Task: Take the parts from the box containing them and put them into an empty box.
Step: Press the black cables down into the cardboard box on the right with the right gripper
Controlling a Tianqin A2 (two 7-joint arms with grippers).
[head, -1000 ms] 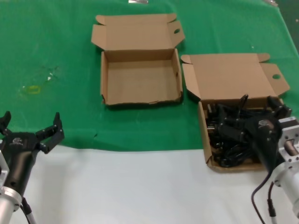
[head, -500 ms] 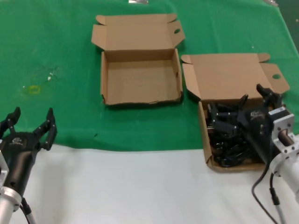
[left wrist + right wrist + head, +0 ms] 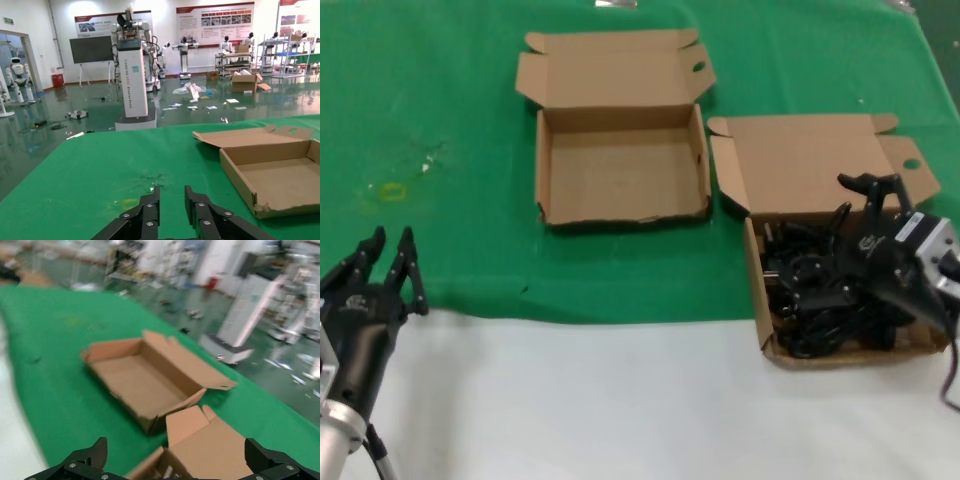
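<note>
The empty box (image 3: 620,170) lies open at the back centre. It also shows in the left wrist view (image 3: 272,172) and the right wrist view (image 3: 140,377). The box containing the parts (image 3: 765,320) stands at the right with its flap (image 3: 212,450) folded back. The black power cords (image 3: 810,295) lie tangled inside it. My right gripper (image 3: 860,235) hangs over the cords with its fingers (image 3: 95,452) spread wide and holds nothing. My left gripper (image 3: 388,245) sits at the near left over the cloth's edge, empty, with its fingers (image 3: 150,202) drawn close together.
A green cloth (image 3: 440,120) covers the far half of the table, with a bare white strip (image 3: 580,400) along the near edge. A small yellowish stain (image 3: 392,190) marks the cloth at the left.
My left gripper's fingers have closed in from wide open to a narrow gap. My right gripper has turned to point left across the cord box, still spread.
</note>
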